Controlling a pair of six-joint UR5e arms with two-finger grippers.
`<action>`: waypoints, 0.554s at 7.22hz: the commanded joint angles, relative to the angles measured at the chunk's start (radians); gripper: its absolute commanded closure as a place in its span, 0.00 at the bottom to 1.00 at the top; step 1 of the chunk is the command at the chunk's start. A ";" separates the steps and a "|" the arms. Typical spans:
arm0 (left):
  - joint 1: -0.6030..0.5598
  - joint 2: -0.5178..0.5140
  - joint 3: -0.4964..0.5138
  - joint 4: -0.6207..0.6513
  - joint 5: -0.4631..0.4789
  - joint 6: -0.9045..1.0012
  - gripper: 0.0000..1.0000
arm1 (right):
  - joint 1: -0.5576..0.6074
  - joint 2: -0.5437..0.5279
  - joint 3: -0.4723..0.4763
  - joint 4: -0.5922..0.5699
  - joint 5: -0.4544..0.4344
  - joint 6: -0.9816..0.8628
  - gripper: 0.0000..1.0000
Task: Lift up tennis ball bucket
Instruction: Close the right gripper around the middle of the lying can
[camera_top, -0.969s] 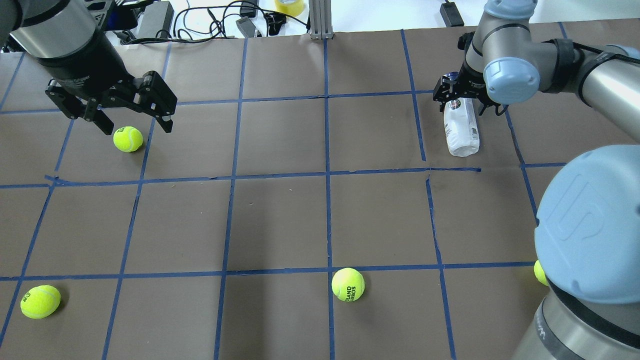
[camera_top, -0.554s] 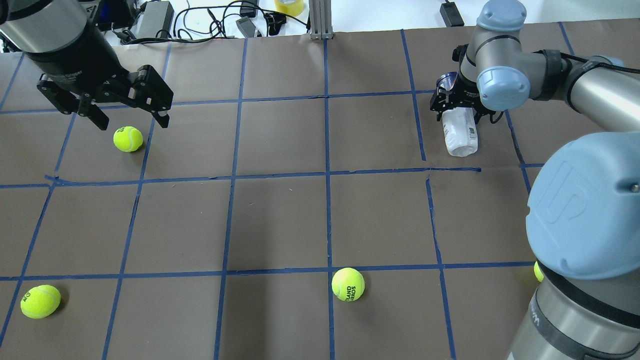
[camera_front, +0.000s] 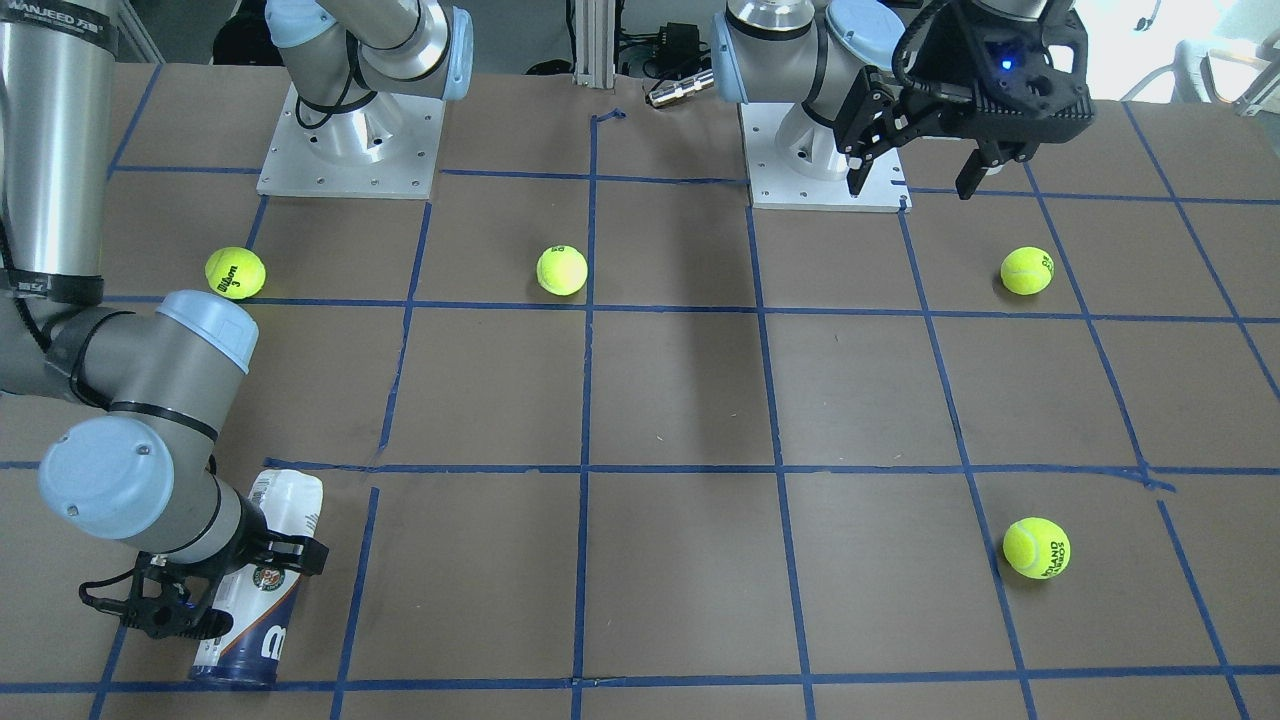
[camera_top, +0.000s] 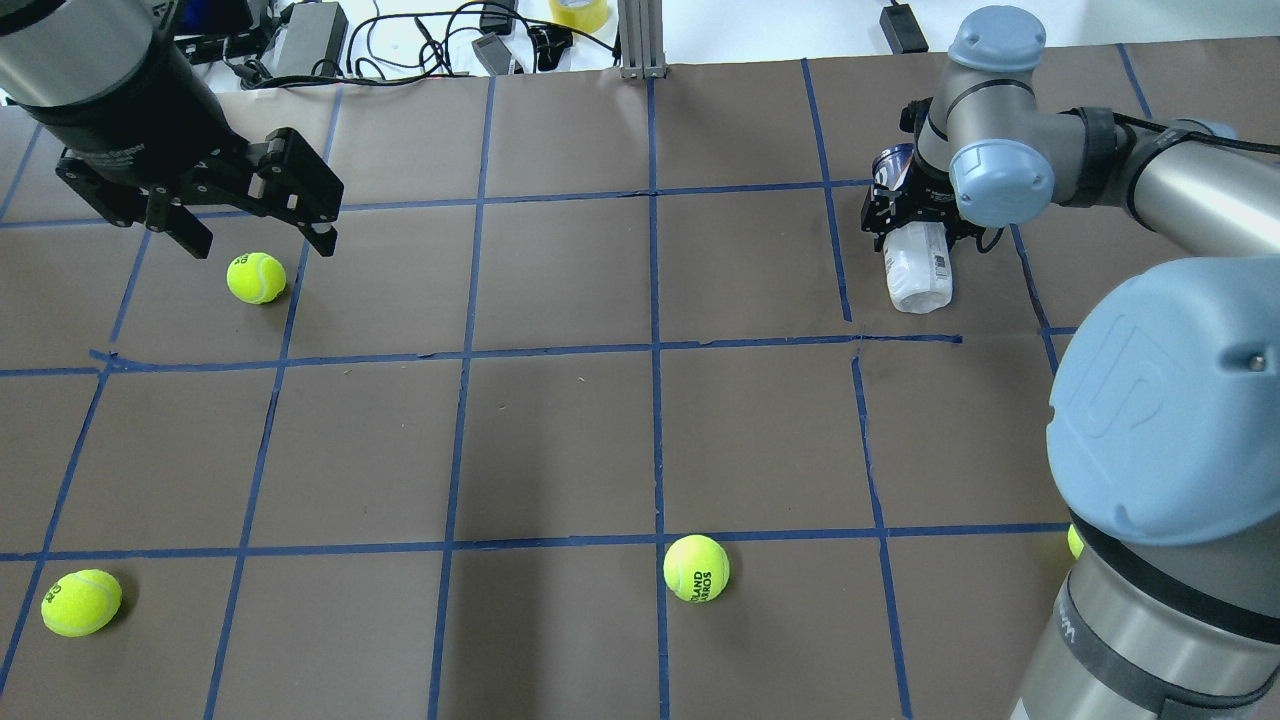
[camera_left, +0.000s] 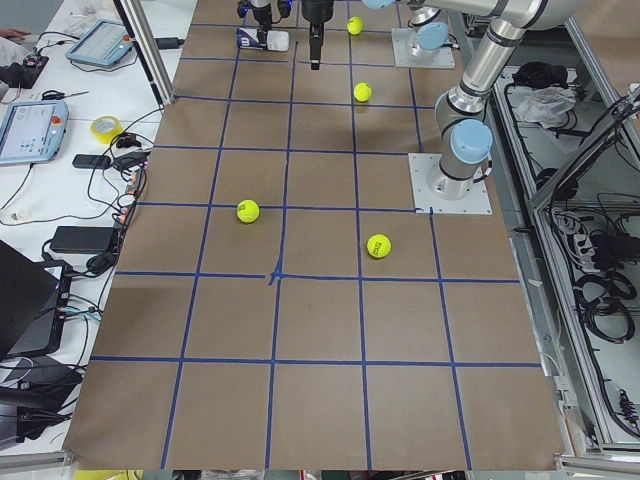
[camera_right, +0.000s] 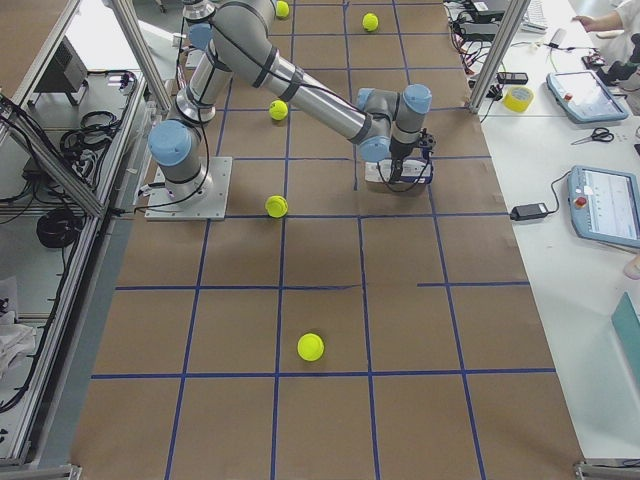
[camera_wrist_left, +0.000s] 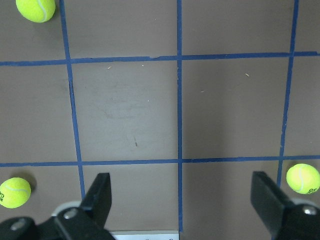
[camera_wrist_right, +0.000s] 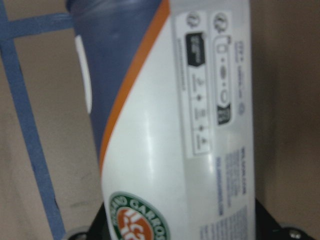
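The tennis ball bucket (camera_top: 918, 270) is a white tube with a navy end band. It lies on its side on the brown table at the far right, and also shows in the front view (camera_front: 262, 580). My right gripper (camera_top: 920, 213) is low over it, jaws open on either side of the tube's middle. The right wrist view is filled by the tube (camera_wrist_right: 190, 125), with the finger bases at the bottom corners. My left gripper (camera_top: 255, 232) is open and empty, high above a tennis ball (camera_top: 256, 277).
Loose tennis balls lie at the near left (camera_top: 81, 603), near middle (camera_top: 696, 568) and near right, half hidden by my right arm (camera_top: 1075, 540). Cables and adapters (camera_top: 420, 40) lie beyond the table's far edge, next to a metal post (camera_top: 640, 40).
My right gripper has come down over the bucket's middle, and the bucket stays on the table. My left gripper has drifted up and slightly left.
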 joint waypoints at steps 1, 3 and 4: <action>-0.003 0.011 -0.005 -0.014 -0.001 0.004 0.00 | 0.000 0.000 -0.010 -0.005 -0.001 -0.010 0.23; -0.002 -0.017 -0.008 -0.056 -0.018 -0.008 0.00 | 0.000 -0.009 -0.021 0.005 -0.002 -0.018 0.23; 0.004 -0.012 -0.010 -0.056 -0.007 -0.005 0.00 | 0.003 -0.010 -0.033 0.010 -0.001 -0.063 0.23</action>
